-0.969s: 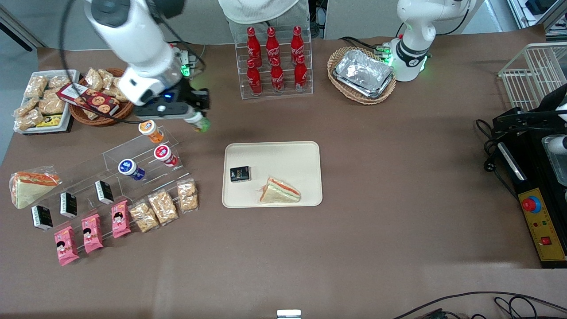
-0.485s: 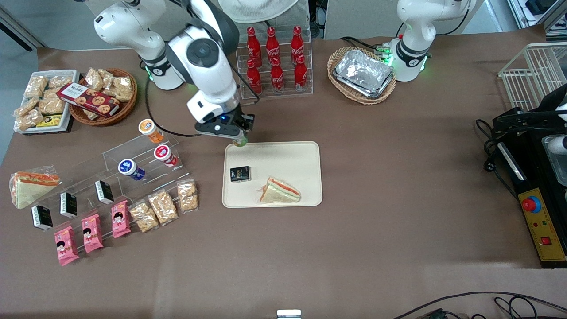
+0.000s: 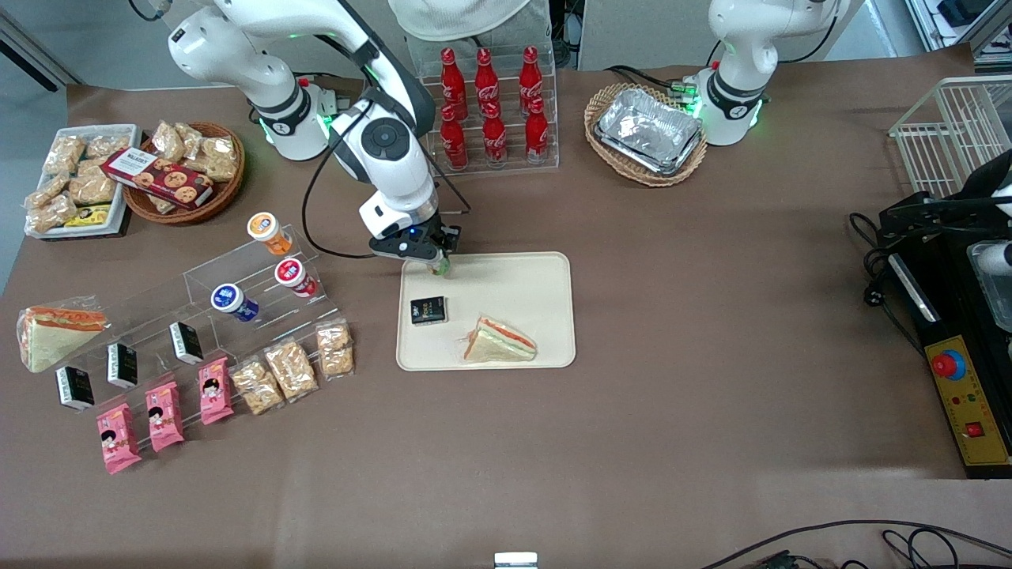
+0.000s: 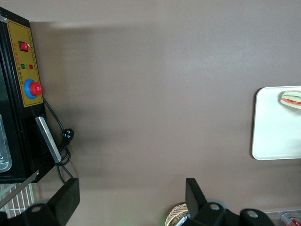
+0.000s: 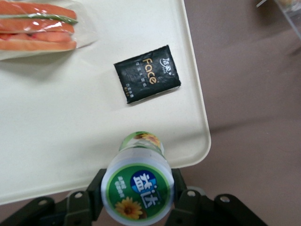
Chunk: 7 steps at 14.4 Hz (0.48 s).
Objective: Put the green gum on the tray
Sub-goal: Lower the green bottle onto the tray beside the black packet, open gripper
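Half a second ago my gripper point(image 3: 439, 265) hung at the tray's point(image 3: 538, 273) upper-left corner in the front frame. Now it sits lower, inside the rim. Fingers point(image 5: 181, 190) clamp the gum point(image 5: 136, 188), cap up, near the black packet point(image 5: 146, 74). Judgement: release comes next.

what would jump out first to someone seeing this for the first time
The end effector holds the green gum over the tray, at the corner farthest from the front camera. On that tray lie a black packet and a wrapped sandwich. Red cola bottles stand in a clear rack farther off.
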{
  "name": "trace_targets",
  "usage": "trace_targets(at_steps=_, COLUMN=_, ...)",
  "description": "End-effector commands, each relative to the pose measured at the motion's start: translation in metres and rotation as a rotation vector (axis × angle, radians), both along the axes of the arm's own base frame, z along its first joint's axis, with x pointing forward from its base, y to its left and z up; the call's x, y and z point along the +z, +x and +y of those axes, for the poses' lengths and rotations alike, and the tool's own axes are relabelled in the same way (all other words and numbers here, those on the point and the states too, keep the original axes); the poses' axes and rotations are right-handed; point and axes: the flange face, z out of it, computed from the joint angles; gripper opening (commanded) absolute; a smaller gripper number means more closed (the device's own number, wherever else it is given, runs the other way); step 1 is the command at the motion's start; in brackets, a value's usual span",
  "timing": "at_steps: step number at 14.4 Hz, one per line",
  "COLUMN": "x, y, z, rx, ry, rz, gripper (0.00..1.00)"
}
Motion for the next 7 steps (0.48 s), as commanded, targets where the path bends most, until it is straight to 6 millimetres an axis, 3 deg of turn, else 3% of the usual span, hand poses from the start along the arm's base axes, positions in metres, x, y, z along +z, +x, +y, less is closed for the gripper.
trace_targets(at_steps=1, x=-0.030, y=-0.001, z=-0.004, rx=-0.011, ry=0.004, rz=-0.027, gripper=0.40)
trace_targets(at_steps=4, x=-0.050, y=-0.002, z=-0.005, rx=-0.011, ry=0.005, rz=-0.031, gripper=0.40)
trace_targets(at_steps=7, x=-0.058, y=0.000, z=-0.006, rx=-0.015, ry=0.006, rz=-0.033, gripper=0.40)
